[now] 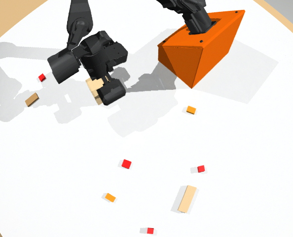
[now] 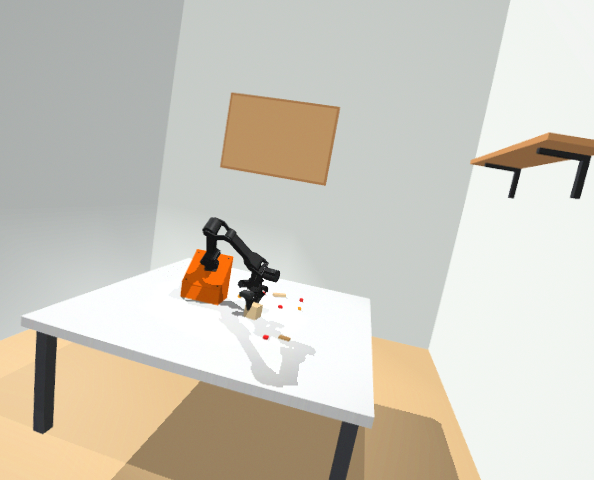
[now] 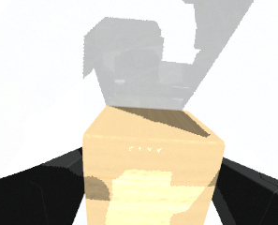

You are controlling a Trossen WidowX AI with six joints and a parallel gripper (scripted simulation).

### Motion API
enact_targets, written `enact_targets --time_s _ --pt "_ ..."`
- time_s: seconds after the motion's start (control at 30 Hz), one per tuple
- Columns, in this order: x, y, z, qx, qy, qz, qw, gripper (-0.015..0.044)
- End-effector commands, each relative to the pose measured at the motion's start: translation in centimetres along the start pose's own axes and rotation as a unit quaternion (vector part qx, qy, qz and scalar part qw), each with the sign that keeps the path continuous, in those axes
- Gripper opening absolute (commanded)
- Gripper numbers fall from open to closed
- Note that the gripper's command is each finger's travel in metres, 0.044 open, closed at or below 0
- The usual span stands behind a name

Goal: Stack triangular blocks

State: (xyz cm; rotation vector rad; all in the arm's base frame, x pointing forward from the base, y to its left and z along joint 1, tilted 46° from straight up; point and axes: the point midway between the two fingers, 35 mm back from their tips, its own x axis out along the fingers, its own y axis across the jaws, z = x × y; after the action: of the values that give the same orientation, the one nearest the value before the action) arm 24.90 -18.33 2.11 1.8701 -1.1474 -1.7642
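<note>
A pale wooden block shape (image 1: 94, 83) (image 2: 255, 311) (image 3: 143, 161) stands under the hand and appears to rest on the table. In the wrist view it shows an upright face and a level top, part of the top in shadow. Its lower part shows at the side in the top view. I cannot make out a seam, so I cannot tell the two triangular blocks apart or how well their ends line up. My gripper (image 1: 99, 86) (image 2: 249, 305) (image 3: 149, 156) has a finger against each side of the block shape and is shut on it. The far side is hidden.
A red cube (image 1: 42, 77) and a brown block (image 1: 31, 99) lie beyond the hand. An orange block (image 1: 191, 109) lies near the orange base (image 1: 181, 61). Farther off are red cubes (image 1: 126, 164), another orange block (image 1: 110, 197) and a long pale plank (image 1: 187, 199).
</note>
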Motion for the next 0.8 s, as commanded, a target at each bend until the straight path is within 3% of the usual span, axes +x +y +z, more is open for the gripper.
enact_targets --time_s 0.0,0.1,0.4,0.47,0.63,0.77 --pt "0.0 0.0 0.0 0.0 0.0 0.0 1.0 0.0368" --pt "0.0 0.0 0.0 0.0 0.0 0.0 1.0 0.044" --pt "-0.2 0.0 -0.1 0.0 0.0 -0.001 1.0 0.044" --pt "-1.9 -0.3 -0.3 0.0 0.0 -0.004 1.0 0.044" --pt "-9.9 -0.2 -0.2 0.0 -0.001 -0.004 1.0 0.044" --pt "-11.0 -0.1 0.0 0.0 -0.001 -0.002 1.0 0.044"
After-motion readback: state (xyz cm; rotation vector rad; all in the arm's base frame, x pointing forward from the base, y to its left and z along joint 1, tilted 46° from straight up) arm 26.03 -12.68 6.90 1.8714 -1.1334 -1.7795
